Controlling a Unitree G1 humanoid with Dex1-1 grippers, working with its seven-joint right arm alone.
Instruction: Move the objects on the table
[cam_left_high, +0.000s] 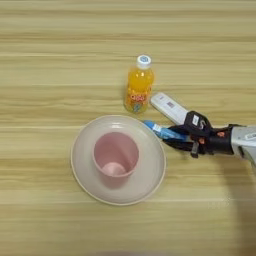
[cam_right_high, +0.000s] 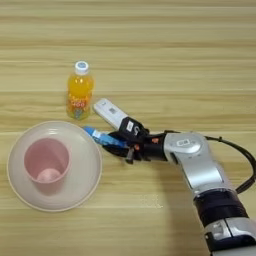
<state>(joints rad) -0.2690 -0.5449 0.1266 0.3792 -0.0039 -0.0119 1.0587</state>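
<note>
A small blue stick (cam_left_high: 159, 130) with a white label lies at the right rim of the plate, and my right gripper (cam_left_high: 172, 136) has its black fingers shut around its near end; in the right eye view the stick (cam_right_high: 101, 136) pokes out left of the gripper (cam_right_high: 116, 142). The slim white remote (cam_left_high: 168, 107) lies slanted just behind the gripper, its lower end hidden by the gripper body. The orange-juice bottle (cam_left_high: 138, 84) with a white cap stands upright behind the plate. The wooden table (cam_left_high: 50, 60) fills the view.
A beige plate (cam_left_high: 82, 167) sits left of the gripper with a pink cup (cam_left_high: 116, 156) standing in its middle. My silver forearm (cam_right_high: 197, 162) comes in from the bottom right, with a black cable (cam_right_high: 240, 155) looping beside it.
</note>
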